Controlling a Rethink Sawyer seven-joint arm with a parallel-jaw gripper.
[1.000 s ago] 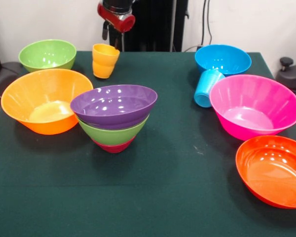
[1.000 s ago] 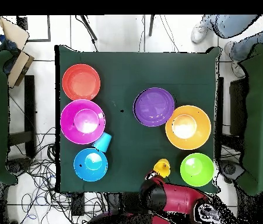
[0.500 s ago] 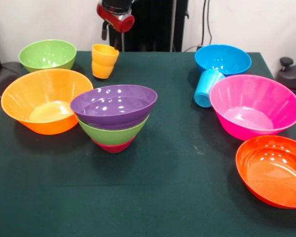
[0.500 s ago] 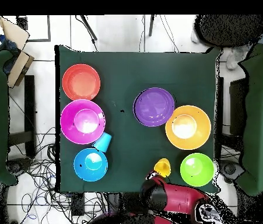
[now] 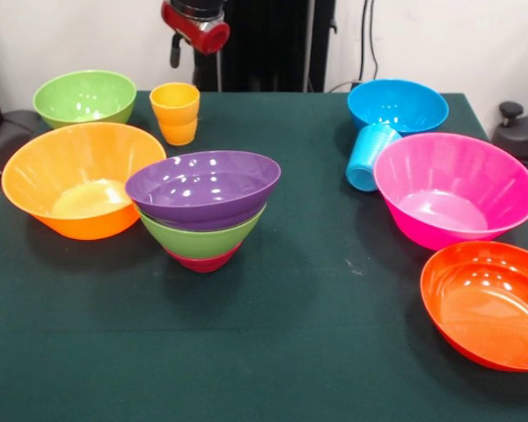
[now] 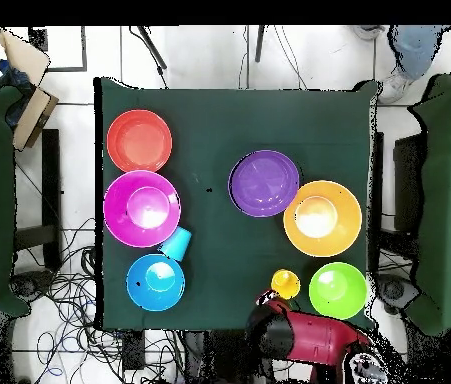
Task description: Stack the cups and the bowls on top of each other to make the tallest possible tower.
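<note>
**Yellow cup standing upright, arm hanging above it**

The front view is showing the tower (image 5: 203,207) from the side: a purple bowl (image 5: 203,188) sitting in a green bowl (image 5: 202,236), which is sitting in a crimson bowl (image 5: 202,261). The overhead view is giving only the purple rim (image 6: 264,183) and hiding the two bowls beneath. It is, however, showing a person's leg (image 6: 411,50) at the top edge.

A second ago the yellow cup (image 5: 176,112) was tilting, lifted near the arm; now it is standing upright on the table (image 5: 290,352), between the lone green bowl (image 5: 84,97) and the tower, apart from both. The gripper (image 5: 183,51) is now hanging above and behind the cup, not touching it; it is open.

The blue cup (image 5: 370,156) is lying on its side, leaning between the blue bowl (image 5: 398,105) and the pink bowl (image 5: 455,188). The orange bowl (image 5: 82,178) is sitting just beside the tower, and the red-orange bowl (image 5: 486,303) is resting near the pink one. All loose bowls are holding nothing.
</note>
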